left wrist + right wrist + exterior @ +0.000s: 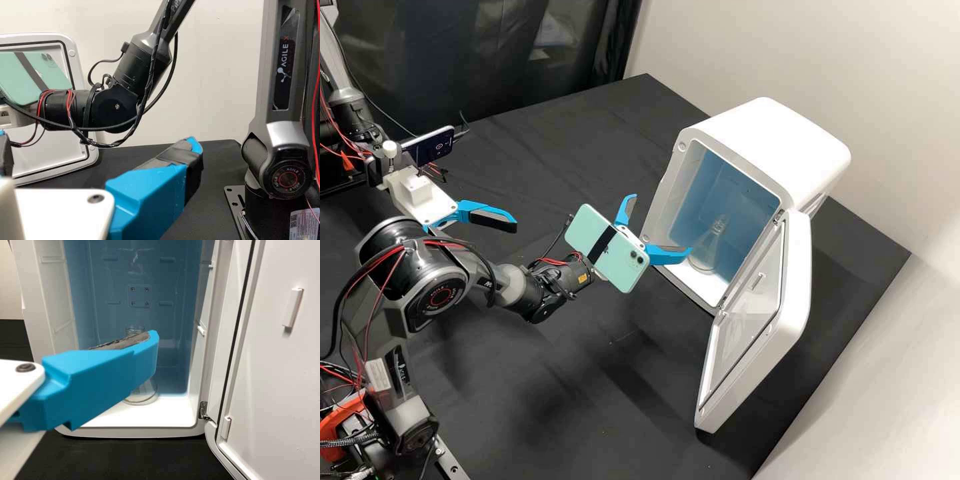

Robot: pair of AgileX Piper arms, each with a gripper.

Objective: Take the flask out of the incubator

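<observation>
Now, your right gripper (661, 225) sits at the mouth of the open incubator (780, 143), spread wide and holding nothing. The flask (715, 245) stands upright on the chamber floor, straight ahead beyond the fingertips, its long axis vertical. The left gripper (483, 213) hangs well back; the right is nearer.

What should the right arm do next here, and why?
Probably ease the right gripper straight in toward the flask. It is open at the mouth of the incubator, the door hangs wide, and the flask stands upright on the floor inside, not yet between the jaws.
</observation>
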